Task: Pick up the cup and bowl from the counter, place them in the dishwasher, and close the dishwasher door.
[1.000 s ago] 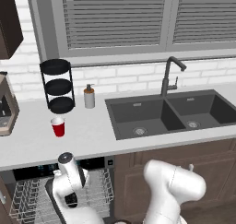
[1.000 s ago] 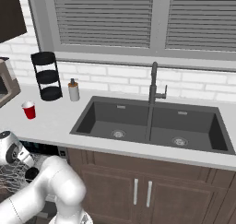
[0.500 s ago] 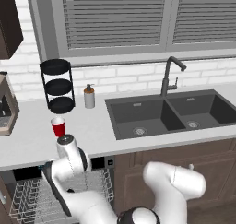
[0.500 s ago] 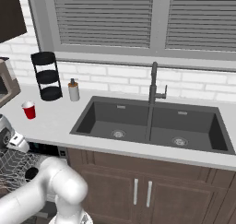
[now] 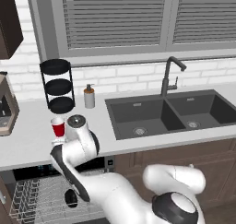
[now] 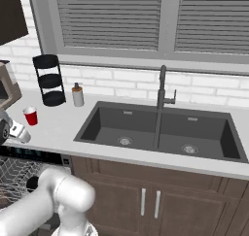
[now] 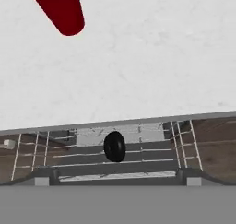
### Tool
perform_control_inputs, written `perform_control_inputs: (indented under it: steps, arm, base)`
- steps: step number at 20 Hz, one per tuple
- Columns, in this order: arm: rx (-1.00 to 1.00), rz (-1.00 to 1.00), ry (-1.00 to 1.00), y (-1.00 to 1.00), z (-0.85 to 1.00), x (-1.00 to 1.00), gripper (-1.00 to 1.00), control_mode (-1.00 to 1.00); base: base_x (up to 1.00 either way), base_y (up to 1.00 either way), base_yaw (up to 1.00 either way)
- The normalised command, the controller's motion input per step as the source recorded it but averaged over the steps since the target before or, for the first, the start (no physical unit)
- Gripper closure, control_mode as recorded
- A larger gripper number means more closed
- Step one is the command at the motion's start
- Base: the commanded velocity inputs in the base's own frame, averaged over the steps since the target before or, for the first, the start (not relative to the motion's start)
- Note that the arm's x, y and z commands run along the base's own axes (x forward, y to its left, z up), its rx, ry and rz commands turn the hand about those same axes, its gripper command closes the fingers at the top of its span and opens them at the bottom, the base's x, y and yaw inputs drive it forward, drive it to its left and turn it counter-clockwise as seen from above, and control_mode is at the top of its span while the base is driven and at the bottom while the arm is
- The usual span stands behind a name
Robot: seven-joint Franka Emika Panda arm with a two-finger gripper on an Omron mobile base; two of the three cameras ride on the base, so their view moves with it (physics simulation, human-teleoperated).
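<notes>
A small red tapered cup (image 5: 58, 126) with a white rim stands on the light grey countertop (image 5: 32, 142), partly hidden behind the robot's arm. The black bowl (image 7: 115, 146) sits on edge in the dishwasher's white wire rack (image 5: 27, 199). The pincer's jaws stand wide apart, holding nothing.

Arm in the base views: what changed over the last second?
The arm rose from low over the dishwasher rack to counter height, its wrist now just beside the cup. It took hold of nothing. The bowl lies in the rack in the hand view. The cup, soap dispenser, tiered stand and base stayed put.
</notes>
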Motion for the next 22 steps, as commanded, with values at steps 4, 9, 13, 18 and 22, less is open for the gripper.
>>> perform_control_inputs:
  steps: [4, 9, 13, 18, 22]
  arm:
    - [0.34, -0.06, -0.26, -0.49, 0.97, 0.00, -1.00, -1.00]
    - [0.39, -0.11, -0.25, -0.45, 0.89, 0.07, -1.00, -1.00]
    - [0.33, -0.07, -0.16, -0.42, 0.96, 0.04, -1.00, -1.00]
    - [0.07, 0.00, 0.06, -0.09, 0.64, 0.00, -1.00, -1.00]
    - [-0.09, 0.00, 0.35, 0.04, 0.35, 0.24, -1.00, -1.00]
  base:
    - [0.00, 0.00, 0.00]
    - [0.00, 0.00, 0.00]
    - [0.00, 0.00, 0.00]
    - [0.00, 0.00, 0.00]
    - [0.00, 0.00, 0.00]
